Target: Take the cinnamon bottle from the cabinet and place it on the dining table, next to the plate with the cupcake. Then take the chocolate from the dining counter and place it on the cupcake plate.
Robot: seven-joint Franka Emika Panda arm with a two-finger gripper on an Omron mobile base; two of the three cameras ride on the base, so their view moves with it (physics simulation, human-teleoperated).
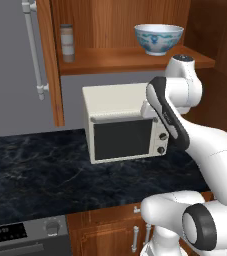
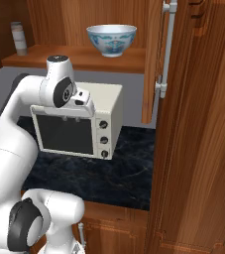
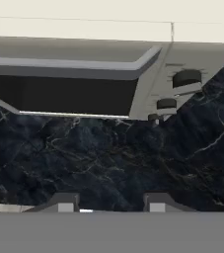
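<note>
Closest to us in the hand view, the gripper [image 3: 111,201] shows its two dark tips low over the black marble bench [image 3: 108,158], spread well apart and holding nothing. Beyond them we see the toaster oven [image 3: 84,74] from above its front: dark glass door, grey handle bar and knobs [image 3: 186,78] at one side.

From the left base view we get what the hand camera lacks: the cinnamon bottle [image 1: 67,43] standing upright on the open cabinet shelf [image 1: 120,60], at its left end, well apart from the blue-and-white bowl [image 1: 158,38] further right on the same shelf. From the right base view we find the same bottle at the far left of the shelf, the bowl near the middle, and the open cabinet door [image 2: 153,59] with its pale handle hanging to the right of the oven.

We see the oven standing directly under the shelf, with the arm's upper links crossing in front of it. Bare bench lies left of the oven, ending at a stove panel [image 1: 25,235] below its front edge
</note>
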